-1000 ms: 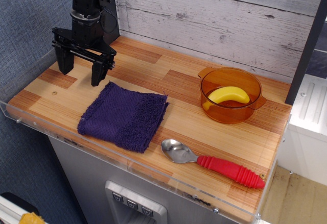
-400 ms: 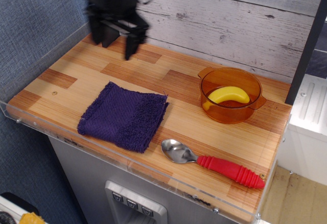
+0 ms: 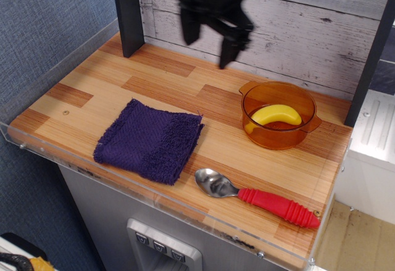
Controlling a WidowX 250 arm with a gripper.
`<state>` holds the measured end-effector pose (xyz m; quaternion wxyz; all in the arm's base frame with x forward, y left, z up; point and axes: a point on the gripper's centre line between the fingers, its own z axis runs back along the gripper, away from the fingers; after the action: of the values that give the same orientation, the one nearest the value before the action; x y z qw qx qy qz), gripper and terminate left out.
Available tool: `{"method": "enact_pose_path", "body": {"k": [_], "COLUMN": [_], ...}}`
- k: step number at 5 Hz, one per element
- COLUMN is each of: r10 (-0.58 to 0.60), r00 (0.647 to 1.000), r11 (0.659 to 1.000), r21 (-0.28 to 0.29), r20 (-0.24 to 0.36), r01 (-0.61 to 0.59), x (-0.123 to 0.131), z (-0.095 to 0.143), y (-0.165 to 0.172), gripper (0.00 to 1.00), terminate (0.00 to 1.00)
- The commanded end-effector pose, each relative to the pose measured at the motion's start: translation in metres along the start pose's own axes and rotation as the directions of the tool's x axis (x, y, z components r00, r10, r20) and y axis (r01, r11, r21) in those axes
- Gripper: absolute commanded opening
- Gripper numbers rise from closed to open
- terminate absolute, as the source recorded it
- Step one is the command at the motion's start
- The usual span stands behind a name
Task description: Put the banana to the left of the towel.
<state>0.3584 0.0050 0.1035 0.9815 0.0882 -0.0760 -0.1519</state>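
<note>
While the gripper point(image 3: 208, 38) is hanging high near the back wall, jaws spread wide and holding nothing, the banana point(image 3: 275, 115) is sitting inside the orange bowl point(image 3: 281, 135), well right of the towel point(image 3: 149, 139). Step in hand looks like the approach. Advice: centre over the bowl, descend straight between the rims, straddle the banana's middle across its narrow width, avoid clipping the bowl wall or handle.

orange bowl point(image 3: 281, 136) beyond red-handled spoon point(image 3: 259, 197).
</note>
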Motion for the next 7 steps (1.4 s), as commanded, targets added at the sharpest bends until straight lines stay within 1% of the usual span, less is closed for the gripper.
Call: {"method": "enact_pose_path", "body": {"k": [1,3,4,5,6,7], "r10": [-0.187,-0.300,-0.349,-0.358,-0.395,-0.402], "r00": [0.975,0.943,0.924,0.916,0.898,0.897], "r11": [0.977,0.940,0.924,0.918,0.902,0.897], "r21": [-0.083,-0.123,-0.108,-0.113,-0.105,-0.116], "r20": [0.117,0.146,0.154,0.182,0.192,0.185], "r01": [0.197,0.319,0.367,0.381,0.419,0.426], "x": [0.017,0.024,0.024,0.022,0.024,0.025], "z": [0.013,-0.005,-0.010,-0.014,-0.021,-0.027], "y": [-0.045,-0.060,-0.066,-0.072,-0.081,-0.082], "gripper": [1.00,1.00,1.00,1.00,1.00,1.00], "terminate": [0.00,0.00,0.00,0.00,0.00,0.00]}}
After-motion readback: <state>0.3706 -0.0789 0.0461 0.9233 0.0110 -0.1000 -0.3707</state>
